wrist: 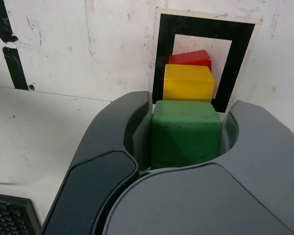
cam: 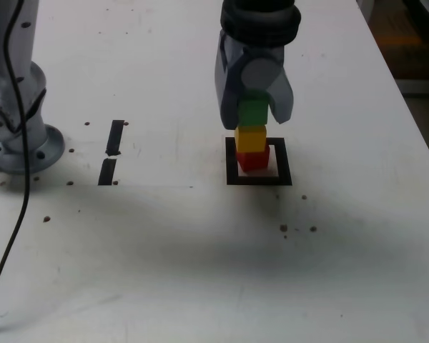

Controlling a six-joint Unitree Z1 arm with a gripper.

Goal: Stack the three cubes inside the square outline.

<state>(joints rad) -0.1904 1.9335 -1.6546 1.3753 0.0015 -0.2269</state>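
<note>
Three cubes, one column, and you're nearly done. Going left to right across the exterior view:

1. Far left you've got the arm's base (cam: 18, 139) on the tabletop (cam: 200, 271), with a black cable (cam: 14, 214) trailing down toward the front edge. It's well clear of the work.

2. Next over, two short black tape strips (cam: 111, 151) sit end to end. They're not your target, so ignore them. Dark specks dot the surface around them, nothing that blocks anything.

3. Centre-right is the square outline (cam: 258, 163). The red cube (cam: 254, 159) sits inside it on the white, toward the exterior view's left side of the frame. The yellow cube (cam: 251, 138) rests on top of it.

4. The green cube (cam: 254, 112) is at the top, and your claw (cam: 254, 107) is clenched on it, one jaw on each side, coming straight down so the lower two aren't nudged. I can't tell whether green is fully seated on yellow.

5. In the wrist view green (wrist: 186, 133) looks roughly lined up over yellow (wrist: 188, 83) and red (wrist: 191, 58). I'd guess the risk is the jaws dragging the stack when you let go.

6. Right of the outline it's bare tabletop plus a few specks, so nothing's in your way.
</note>
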